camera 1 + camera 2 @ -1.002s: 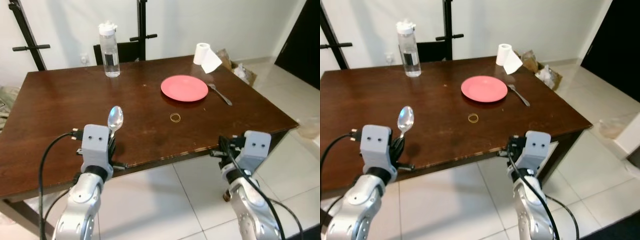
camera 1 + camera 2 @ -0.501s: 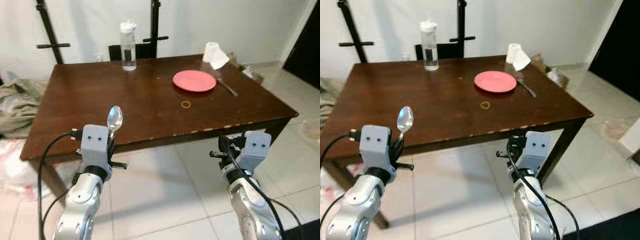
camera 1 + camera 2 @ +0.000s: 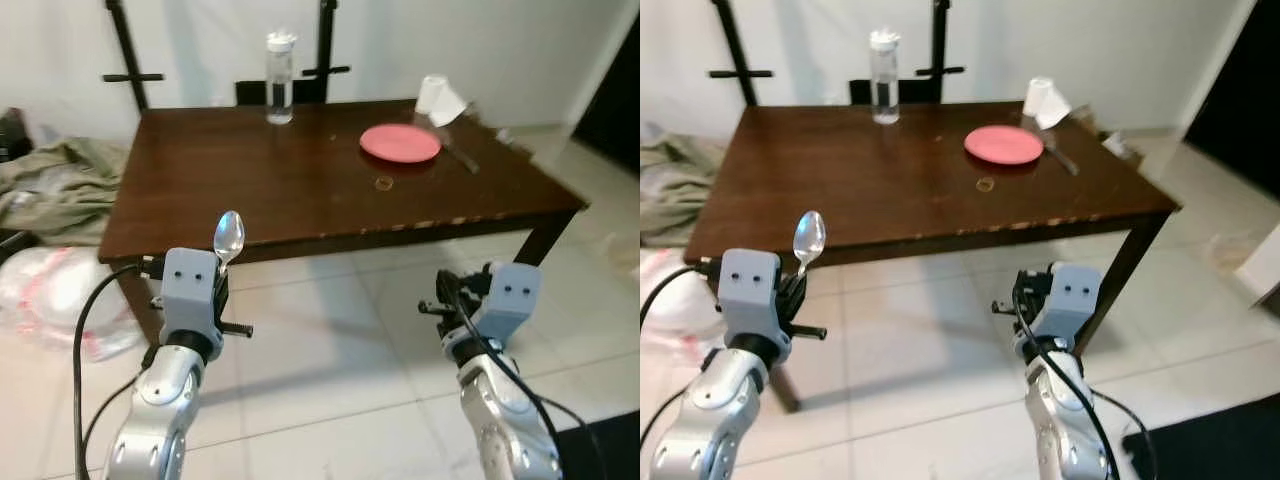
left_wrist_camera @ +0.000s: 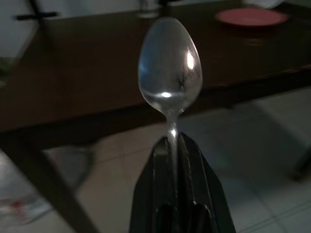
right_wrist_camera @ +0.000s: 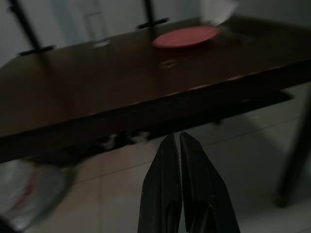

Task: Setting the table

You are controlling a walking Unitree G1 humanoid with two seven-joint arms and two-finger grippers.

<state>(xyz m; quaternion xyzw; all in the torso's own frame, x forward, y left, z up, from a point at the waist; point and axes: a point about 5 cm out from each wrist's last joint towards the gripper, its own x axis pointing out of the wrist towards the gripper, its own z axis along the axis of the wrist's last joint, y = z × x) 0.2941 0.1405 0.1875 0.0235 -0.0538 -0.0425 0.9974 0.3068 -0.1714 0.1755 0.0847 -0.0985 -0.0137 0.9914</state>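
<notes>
My left gripper is shut on the handle of a silver spoon, whose bowl stands upright above the fingers. It hangs over the tiled floor, short of the near edge of the dark wooden table. A red plate lies at the table's far right, with a fork just to its right and a small ring in front of it. My right gripper is shut with nothing in it, low in front of the table.
A clear water bottle stands at the table's back edge, a white paper roll at the back right corner. Crumpled cloth and a plastic bag lie on the floor to the left. Black stand poles rise behind the table.
The camera has backed away from the table, which now sits farther off with floor showing between it and me. Both grippers hold the same pose, the spoon still gripped.
</notes>
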